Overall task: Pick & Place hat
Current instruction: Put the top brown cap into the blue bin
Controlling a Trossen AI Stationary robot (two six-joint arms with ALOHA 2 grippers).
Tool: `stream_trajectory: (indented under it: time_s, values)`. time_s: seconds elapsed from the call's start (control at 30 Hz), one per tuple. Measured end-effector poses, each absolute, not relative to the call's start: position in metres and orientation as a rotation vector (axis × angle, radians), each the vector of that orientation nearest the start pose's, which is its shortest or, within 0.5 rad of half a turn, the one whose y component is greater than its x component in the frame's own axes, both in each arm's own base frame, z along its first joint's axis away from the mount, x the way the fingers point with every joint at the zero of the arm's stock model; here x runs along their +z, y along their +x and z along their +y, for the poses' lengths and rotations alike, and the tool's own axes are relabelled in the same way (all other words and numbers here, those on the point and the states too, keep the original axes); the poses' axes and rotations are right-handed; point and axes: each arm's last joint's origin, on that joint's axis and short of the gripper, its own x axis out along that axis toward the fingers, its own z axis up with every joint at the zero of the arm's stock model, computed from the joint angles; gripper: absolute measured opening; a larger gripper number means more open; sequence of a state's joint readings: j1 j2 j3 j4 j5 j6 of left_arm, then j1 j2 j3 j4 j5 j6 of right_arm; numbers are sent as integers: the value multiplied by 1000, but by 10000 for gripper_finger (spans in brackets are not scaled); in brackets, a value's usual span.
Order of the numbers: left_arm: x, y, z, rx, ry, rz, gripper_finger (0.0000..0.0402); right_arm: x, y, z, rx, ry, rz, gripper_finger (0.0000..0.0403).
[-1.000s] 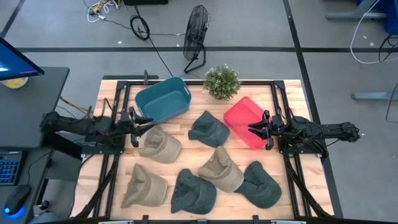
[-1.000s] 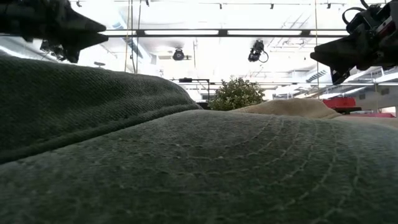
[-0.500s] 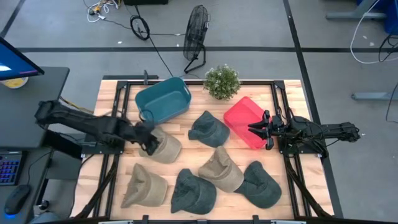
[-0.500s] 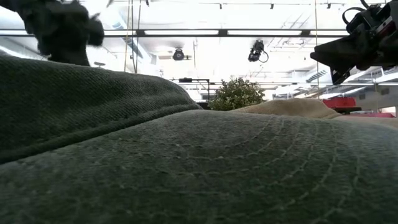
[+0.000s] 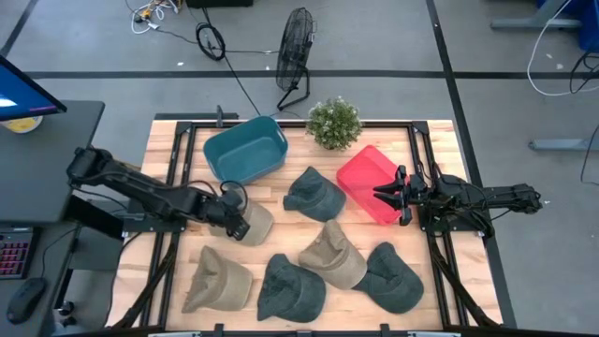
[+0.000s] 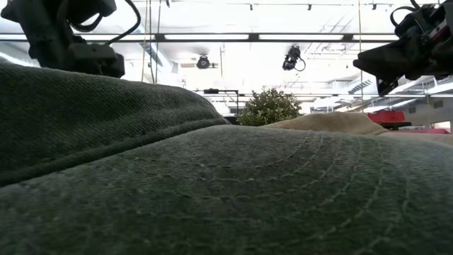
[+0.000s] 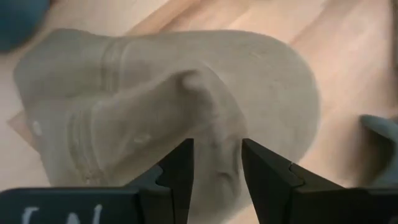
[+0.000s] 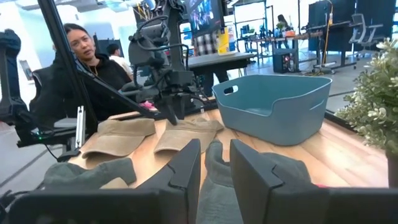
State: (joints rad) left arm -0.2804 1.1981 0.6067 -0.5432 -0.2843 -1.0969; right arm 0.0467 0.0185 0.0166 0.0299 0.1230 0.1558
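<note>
Several hats lie on the wooden table. A tan hat (image 5: pixel 255 223) rests on its brim near the table's left side, in front of the blue bin (image 5: pixel 245 154). My left gripper (image 5: pixel 236 220) is open and points down over this hat's crown (image 7: pixel 186 93). In the left wrist view the gripper (image 7: pixel 216 163) has its two fingers on either side of a raised fold of the crown. My right gripper (image 5: pixel 379 194) is open and waits level above the red bin (image 5: pixel 367 173), touching nothing; its wrist view shows it (image 8: pixel 214 165) facing across the table. My left gripper comes at the tan hat from above, with a raised fold of the crown (image 7: pixel 214 146) between its open fingers. I cannot tell whether the fingers touch the cloth. The hat lies flat on the table.
Other hats lie around: a dark green one (image 5: pixel 314 194) at the middle, a tan one (image 5: pixel 332 255), two dark green ones (image 5: pixel 290 285) (image 5: pixel 393 276) near the front edge, and a tan one (image 5: pixel 217 279) front left. A potted plant (image 5: pixel 334 122) stands at the far edge. People sit beyond the table.
My left arm has swung from the table's left edge toward the right and gone down, tipping its gripper to point down onto the tan hat. The hat has stayed where it was. The right arm has kept still.
</note>
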Motion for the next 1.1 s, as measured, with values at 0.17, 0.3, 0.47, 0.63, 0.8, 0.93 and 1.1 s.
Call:
stream_trajectory:
  time_s: [0.17, 0.3, 0.47, 0.63, 0.8, 0.93, 1.1]
  values:
    - [168, 203, -51, 590, -655, 940, 136, 171, 98, 1, -74, 146, -33, 91]
    - [166, 208, -53, 570, -672, 934, 94, 171, 98, 1, -74, 142, -33, 91]
    - [167, 210, -53, 549, -691, 919, 13, 171, 98, 1, -75, 138, -33, 91]
    - [192, 220, -56, 534, -683, 854, 7, 171, 98, 1, -75, 121, -32, 91]
    - [241, 235, -58, 502, -582, 808, 6, 170, 98, 1, -75, 121, -32, 91]
    - [283, 238, -56, 561, -508, 733, 7, 170, 98, 1, -75, 122, -32, 91]
    - [318, 241, -44, 660, -367, 628, 6, 171, 98, 1, -75, 125, -32, 91]
